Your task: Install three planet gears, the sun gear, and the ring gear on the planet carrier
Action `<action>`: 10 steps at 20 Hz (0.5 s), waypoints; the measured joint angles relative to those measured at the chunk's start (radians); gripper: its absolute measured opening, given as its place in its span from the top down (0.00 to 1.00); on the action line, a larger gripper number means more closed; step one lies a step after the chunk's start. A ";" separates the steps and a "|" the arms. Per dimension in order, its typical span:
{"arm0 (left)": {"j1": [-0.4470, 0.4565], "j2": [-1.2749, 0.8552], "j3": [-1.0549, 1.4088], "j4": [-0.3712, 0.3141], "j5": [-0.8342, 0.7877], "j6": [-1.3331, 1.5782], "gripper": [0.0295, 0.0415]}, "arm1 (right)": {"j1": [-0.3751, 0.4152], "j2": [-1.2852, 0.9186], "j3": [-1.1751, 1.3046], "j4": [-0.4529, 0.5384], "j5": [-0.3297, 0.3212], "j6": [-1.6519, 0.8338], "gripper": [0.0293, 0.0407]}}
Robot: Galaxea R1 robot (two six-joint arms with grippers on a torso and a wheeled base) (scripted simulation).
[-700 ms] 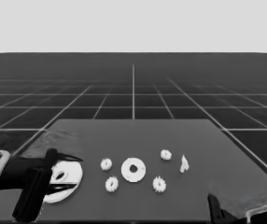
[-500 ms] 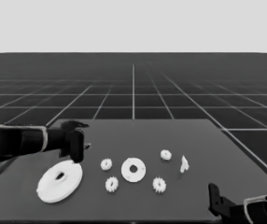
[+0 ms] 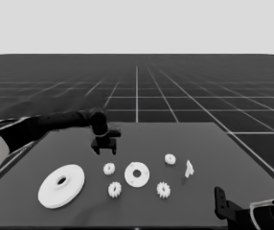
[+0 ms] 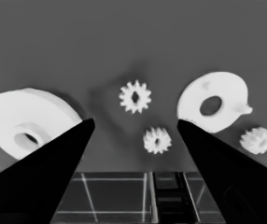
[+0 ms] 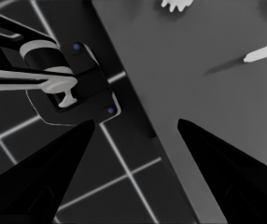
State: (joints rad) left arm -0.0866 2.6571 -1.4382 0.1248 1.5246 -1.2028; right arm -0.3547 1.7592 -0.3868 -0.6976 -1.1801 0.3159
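The smaller round part [image 3: 137, 174] lies flat in the middle of the table, with several small gears around it: one [image 3: 109, 168] at its left, one [image 3: 114, 189] at the front left, one [image 3: 163, 189] at the front right. The larger round part [image 3: 61, 186] lies at the left front. My left gripper [image 3: 104, 148] hangs open just behind the left gear, holding nothing. In the left wrist view the left gripper [image 4: 134, 121] frames two gears [image 4: 135, 96] [image 4: 157, 140], between the larger round part [image 4: 26, 121] and the smaller round part [image 4: 213, 107]. My right gripper [image 3: 221, 203] is parked at the lower right.
A further gear [image 3: 170, 158] and the thin white piece [image 3: 188, 168] lie right of the smaller round part. The right wrist view shows the right gripper [image 5: 136, 122] open over the table's corner, with dark machinery [image 5: 73, 84] past the edge.
The left arm has swung from the table's left end, off the larger round part, to the right and now hangs behind the left gears. The right arm has stayed put.
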 joint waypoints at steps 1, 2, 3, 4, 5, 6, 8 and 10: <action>0.123 0.014 -0.042 0.091 -0.038 0.018 0.25 | 0.000 0.000 0.000 0.000 0.000 0.000 0.19; 0.189 0.031 -0.094 0.138 -0.067 0.044 0.25 | 0.000 0.000 0.000 0.000 0.000 0.000 0.19; 0.224 0.045 -0.134 0.162 -0.087 0.063 0.25 | 0.000 0.000 0.000 0.000 0.000 0.000 0.19; 0.242 0.055 -0.160 0.175 -0.099 0.076 0.25 | 0.000 0.000 0.000 0.000 0.000 0.000 0.19; 0.252 0.061 -0.177 0.182 -0.107 0.083 0.25 | 0.000 0.000 0.000 0.000 0.000 0.000 0.19; 0.253 0.063 -0.182 0.182 -0.109 0.088 0.26 | 0.000 0.000 0.000 0.000 0.000 0.000 0.19; 0.255 0.065 -0.188 0.182 -0.110 0.092 0.26 | 0.000 0.000 0.000 0.000 0.000 0.000 0.19; 0.256 0.067 -0.193 0.185 -0.113 0.094 0.56 | 0.000 0.000 0.000 0.000 0.000 0.000 0.19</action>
State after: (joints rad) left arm 0.1697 2.7237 -1.6310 0.3099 1.4114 -1.1087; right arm -0.3547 1.7592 -0.3868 -0.6977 -1.1801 0.3159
